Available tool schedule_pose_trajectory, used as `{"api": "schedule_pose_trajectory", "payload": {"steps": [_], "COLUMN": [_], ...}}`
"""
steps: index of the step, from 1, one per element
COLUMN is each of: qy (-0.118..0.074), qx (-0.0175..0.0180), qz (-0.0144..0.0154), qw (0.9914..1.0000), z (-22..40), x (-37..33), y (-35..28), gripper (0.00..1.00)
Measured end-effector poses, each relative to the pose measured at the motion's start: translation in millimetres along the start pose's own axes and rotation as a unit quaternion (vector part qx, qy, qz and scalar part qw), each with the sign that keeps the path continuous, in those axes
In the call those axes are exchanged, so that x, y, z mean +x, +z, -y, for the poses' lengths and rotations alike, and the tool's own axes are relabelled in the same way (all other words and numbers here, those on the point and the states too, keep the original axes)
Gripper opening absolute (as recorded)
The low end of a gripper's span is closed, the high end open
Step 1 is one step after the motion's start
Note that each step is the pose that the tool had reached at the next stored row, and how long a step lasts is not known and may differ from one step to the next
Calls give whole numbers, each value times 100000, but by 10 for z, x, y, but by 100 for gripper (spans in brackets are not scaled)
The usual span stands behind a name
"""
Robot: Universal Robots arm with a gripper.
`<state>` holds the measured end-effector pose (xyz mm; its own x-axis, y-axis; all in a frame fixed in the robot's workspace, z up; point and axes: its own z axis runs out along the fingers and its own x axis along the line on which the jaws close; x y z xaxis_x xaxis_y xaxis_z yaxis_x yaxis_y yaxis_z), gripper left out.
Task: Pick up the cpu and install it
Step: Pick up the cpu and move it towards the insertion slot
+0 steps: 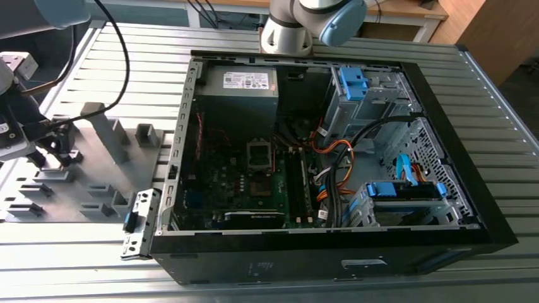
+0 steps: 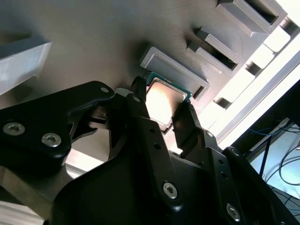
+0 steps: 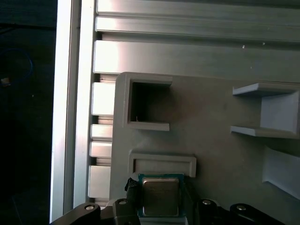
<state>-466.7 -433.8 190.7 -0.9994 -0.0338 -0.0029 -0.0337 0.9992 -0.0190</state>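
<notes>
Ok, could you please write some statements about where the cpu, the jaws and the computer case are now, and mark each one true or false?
1. The cpu sits between the jaws, one at each of two opposite edges. True.
2. The cpu is seated inside the computer case. False: it is over the grey fixture plate, outside the case.
3. The computer case lies open, so its inside shows from above. True.
4. The grey fixture plate lies at the exterior view's right of the case. False: it lies at the exterior view's left.

No text can be read, not even on the white label (image 1: 245,80).
</notes>
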Motion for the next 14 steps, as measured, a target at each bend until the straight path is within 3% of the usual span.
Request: {"api": "schedule_pose_trajectory", "payload": {"steps": [6, 14], "qy": [2, 1], "qx": [-16, -11], "qz": [27, 20], "qw": [100000, 100000], "z": [2, 6], "x": [-1, -9], "y": [-105, -344], "gripper": [47, 47]}}
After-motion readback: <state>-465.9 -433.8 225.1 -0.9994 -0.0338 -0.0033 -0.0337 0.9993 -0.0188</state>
